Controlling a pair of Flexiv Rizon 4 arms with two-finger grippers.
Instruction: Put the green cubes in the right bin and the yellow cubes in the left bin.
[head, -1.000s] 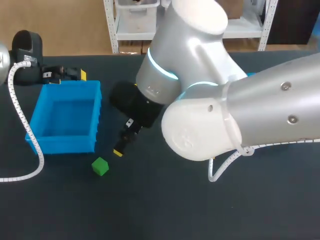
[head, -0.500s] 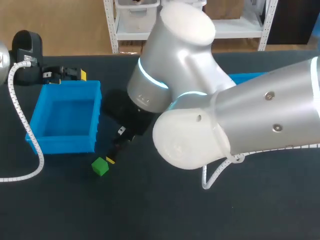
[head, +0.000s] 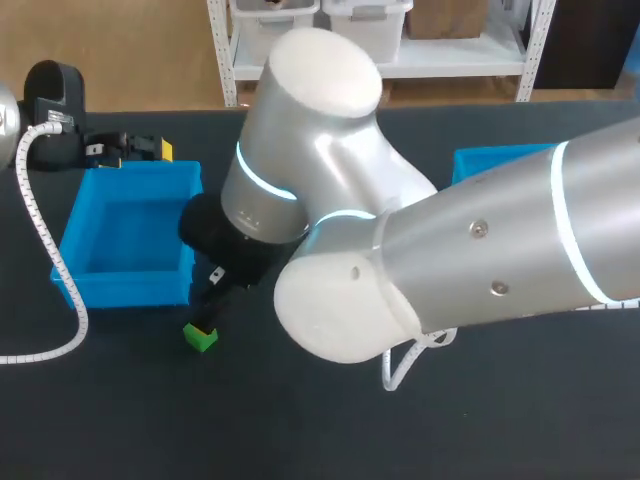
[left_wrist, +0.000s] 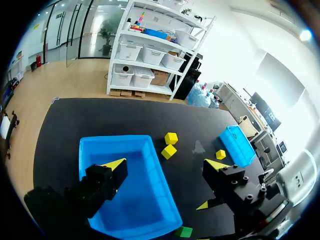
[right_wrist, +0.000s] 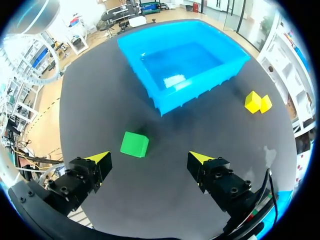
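A green cube (head: 200, 336) lies on the dark table just in front of the left blue bin (head: 75, 283). My right gripper (head: 208, 312) hangs open right over it; in the right wrist view the green cube (right_wrist: 134, 144) sits ahead of the right gripper (right_wrist: 150, 158), between the lines of its spread fingers, untouched. Two yellow cubes (right_wrist: 253, 101) lie to the right of the left bin (right_wrist: 150, 85). My left gripper (left_wrist: 165, 164) is open behind and above the left bin (left_wrist: 165, 200). Yellow cubes (left_wrist: 171, 138) and the right bin (left_wrist: 237, 145) show past it.
My right arm's bulk (head: 400, 260) crosses the table's middle and hides the yellow cubes in the head view. Only a corner of the right bin (head: 490, 162) shows behind it. A white cable (head: 45, 250) loops along the left bin's left side.
My right arm has swung left, and its gripper has travelled down and left from beside the bin's corner to just over the green cube. The left arm has stayed still.
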